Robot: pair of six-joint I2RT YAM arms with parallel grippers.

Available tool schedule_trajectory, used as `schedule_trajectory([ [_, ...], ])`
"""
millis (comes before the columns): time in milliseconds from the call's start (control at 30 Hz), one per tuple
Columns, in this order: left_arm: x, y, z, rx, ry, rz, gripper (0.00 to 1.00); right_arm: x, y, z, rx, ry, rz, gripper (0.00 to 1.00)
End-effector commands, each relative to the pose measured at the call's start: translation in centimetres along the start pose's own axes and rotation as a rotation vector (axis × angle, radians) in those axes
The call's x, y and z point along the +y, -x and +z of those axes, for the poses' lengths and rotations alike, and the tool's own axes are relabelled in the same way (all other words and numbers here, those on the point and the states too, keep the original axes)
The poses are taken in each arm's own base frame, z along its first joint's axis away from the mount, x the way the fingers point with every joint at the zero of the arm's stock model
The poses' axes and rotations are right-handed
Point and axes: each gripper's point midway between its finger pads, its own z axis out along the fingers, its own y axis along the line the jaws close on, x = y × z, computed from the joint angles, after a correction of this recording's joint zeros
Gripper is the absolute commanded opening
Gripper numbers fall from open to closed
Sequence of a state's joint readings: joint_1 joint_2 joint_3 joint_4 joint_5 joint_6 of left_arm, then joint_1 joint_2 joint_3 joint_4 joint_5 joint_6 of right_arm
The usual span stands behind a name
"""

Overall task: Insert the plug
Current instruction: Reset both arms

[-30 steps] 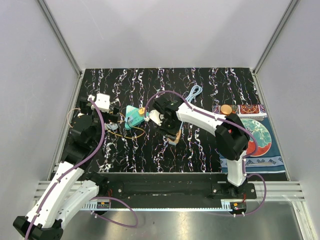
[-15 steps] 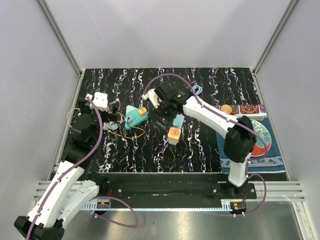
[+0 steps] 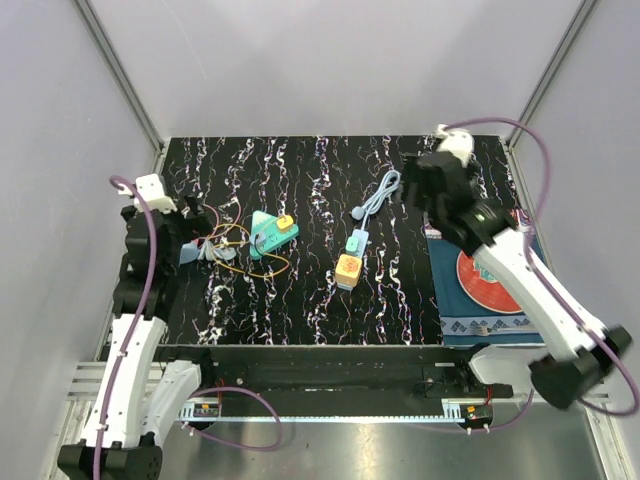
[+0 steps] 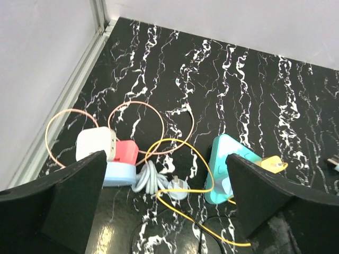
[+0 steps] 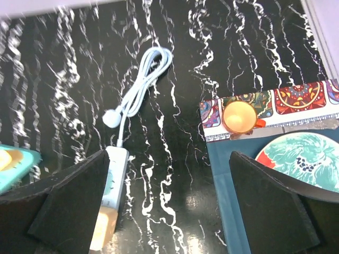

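Note:
A small white and teal power strip (image 3: 352, 246) lies mid-table with an orange plug (image 3: 348, 268) at its near end. It also shows in the right wrist view (image 5: 115, 177), with the orange plug (image 5: 100, 230). Its pale cable (image 3: 380, 190) loops toward the back and ends in a round plug (image 5: 112, 117). My right gripper (image 3: 425, 192) is open and empty, high over the back right. My left gripper (image 3: 183, 236) is open and empty above a cluster of adapters (image 4: 106, 151). A teal triangular strip (image 4: 228, 166) carries a yellow plug (image 4: 273, 164).
A white adapter (image 4: 95, 144) and a red adapter (image 4: 124, 152) sit on a blue strip (image 4: 119, 172) beside a bundled white cord (image 4: 153, 180). Thin yellow and pink wires loop around them. An orange cup (image 5: 238, 117) and a patterned plate (image 3: 495, 280) rest on a mat (image 3: 470, 325) at right.
My right gripper has lifted off the orange plug and swung back to the right, leaving strip and plug on the table. My left arm has drawn back to the left.

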State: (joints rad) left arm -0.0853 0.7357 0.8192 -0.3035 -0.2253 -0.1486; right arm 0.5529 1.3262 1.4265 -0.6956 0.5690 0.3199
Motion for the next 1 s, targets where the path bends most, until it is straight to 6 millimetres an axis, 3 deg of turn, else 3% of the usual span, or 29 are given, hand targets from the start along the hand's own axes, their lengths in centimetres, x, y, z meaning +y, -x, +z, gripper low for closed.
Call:
schedule_trajectory([
  [0, -0.5, 3.3, -3.2, -0.028, -0.040, -0.184, 0.99, -4.8, 2.9, -5.3, -0.256, -0.043, 0.263, 1.00],
  [33, -0.4, 3.7, -3.9, -0.035, -0.041, -0.189, 0.99, -5.3, 3.1, -6.4, -0.302, -0.017, 0.284, 1.00],
  [67, -0.1, 4.4, -4.8, -0.046, -0.030, -0.193, 0.99, -6.8, 5.0, -9.6, -0.427, 0.044, 0.363, 1.00],
  [100, 0.1, 5.3, -6.0, -0.084, -0.030, -0.203, 0.99, -7.3, 3.6, -9.6, -0.445, 0.055, 0.347, 1.00],
  [133, 0.4, 5.8, -6.8, -0.106, -0.025, -0.198, 0.99, -9.1, 4.3, -12.4, -0.531, 0.088, 0.414, 1.00],
  [233, 1.0, 8.2, -10.3, -0.226, -0.041, -0.167, 0.99, -11.5, 3.7, -15.0, -0.614, 0.096, 0.432, 1.00],
  [333, 2.1, 9.7, -13.4, -0.326, -0.021, -0.178, 0.99, -13.2, 3.0, -16.3, -0.657, 0.078, 0.420, 1.00],
  [467, 3.6, 10.0, -16.2, -0.392, 0.025, -0.200, 0.99, -14.6, 2.5, -17.1, -0.688, 0.050, 0.401, 1.00],
  [600, 4.7, 10.1, -17.8, -0.444, 0.066, -0.233, 0.99, -15.2, 1.8, -16.8, -0.689, 0.013, 0.352, 1.00],
  [967, 5.2, 9.8, -17.8, -0.455, 0.086, -0.245, 0.99, -15.0, 0.9, -16.2, -0.698, 0.015, 0.324, 1.00],
])
